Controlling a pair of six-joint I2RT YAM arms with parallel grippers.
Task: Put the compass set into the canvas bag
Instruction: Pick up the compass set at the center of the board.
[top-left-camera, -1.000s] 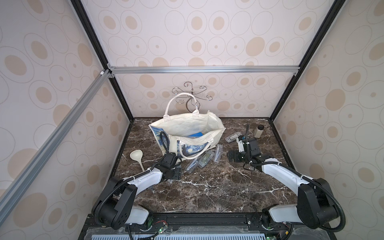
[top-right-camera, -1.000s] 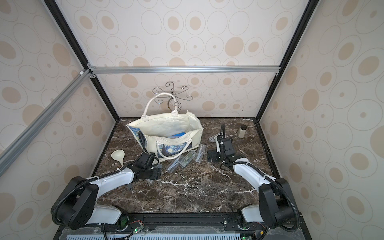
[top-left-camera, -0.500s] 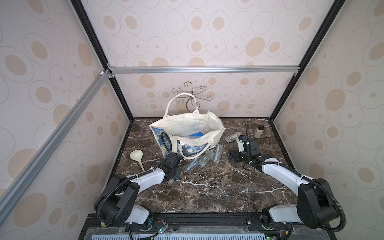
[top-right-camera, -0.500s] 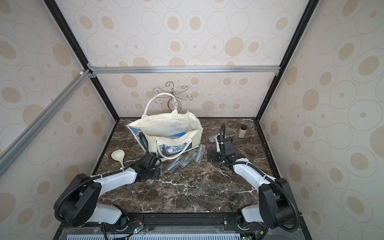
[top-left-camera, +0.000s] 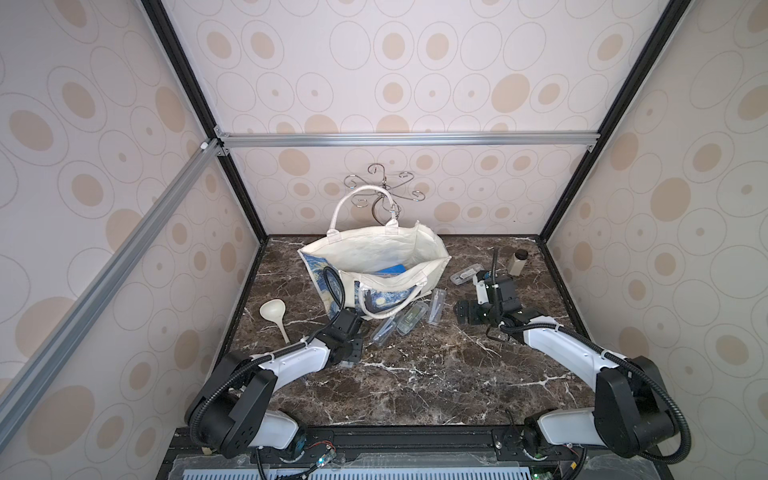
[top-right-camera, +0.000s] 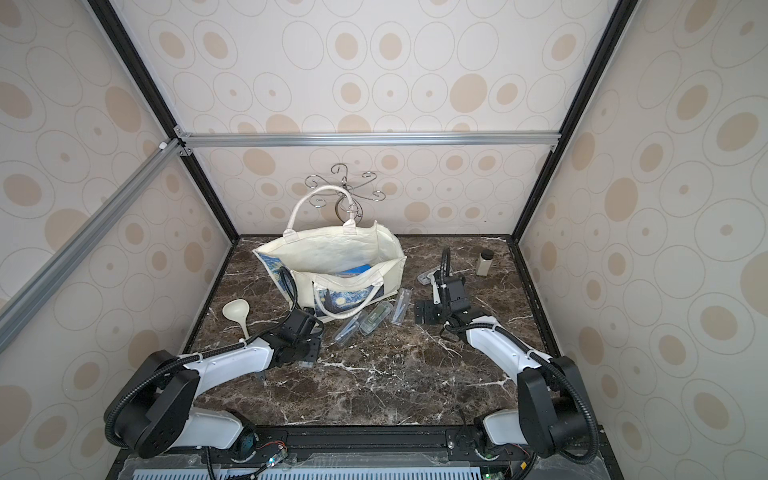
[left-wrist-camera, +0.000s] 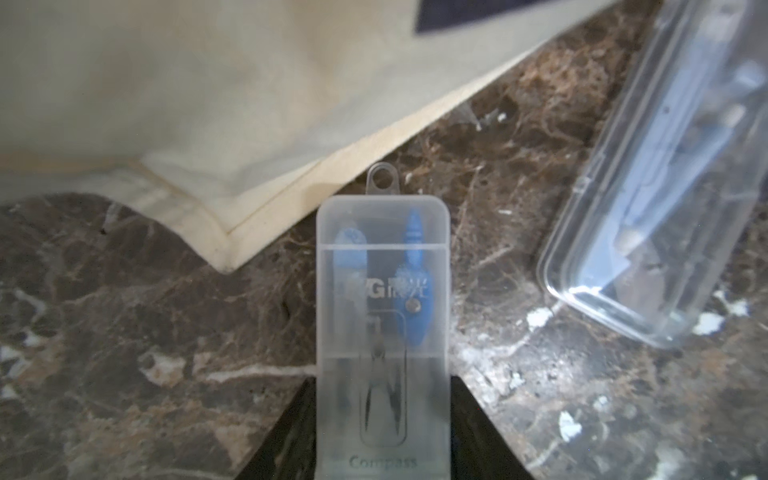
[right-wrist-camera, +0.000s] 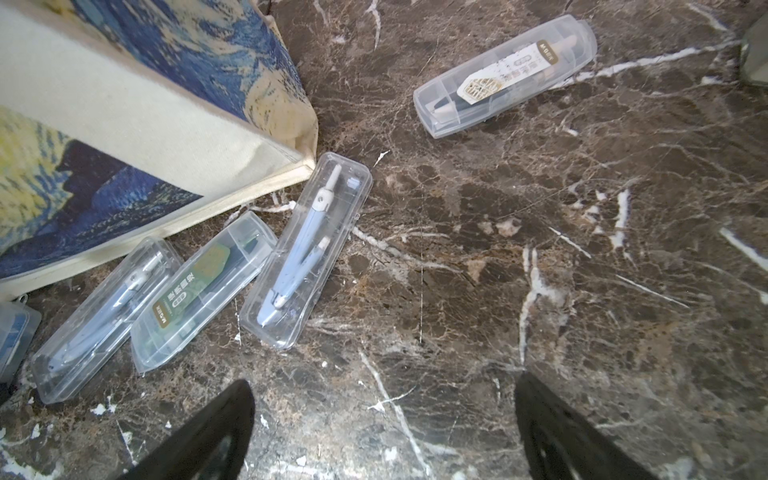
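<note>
L tool (left-wrist-camera: 382, 380) clamps compass case (left-wrist-camera: 382, 291) sides; R tool (right-wrist-camera: 384, 382) spread wide.

Canvas bag (top-left-camera: 374, 253): woven cloth, matt cream, with a flat, unglossed print on the side. Compass set (left-wrist-camera: 382, 316): frosted translucent plastic case, smooth satin finish. Clear cases (right-wrist-camera: 307, 249): transparent hard plastic, glossy, showing glare. Tabletop (top-left-camera: 415, 374): polished dark brown stone, white-veined, light sheen. Hook stand (top-left-camera: 380, 183): bright metal wire.

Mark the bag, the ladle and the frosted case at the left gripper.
bag (top-left-camera: 361, 251): in a top view, on the inner back wall.
ladle (top-left-camera: 272, 309): in a top view, on the bowl.
frosted case (left-wrist-camera: 382, 291): left wrist view, on the middle of the lid.
</note>
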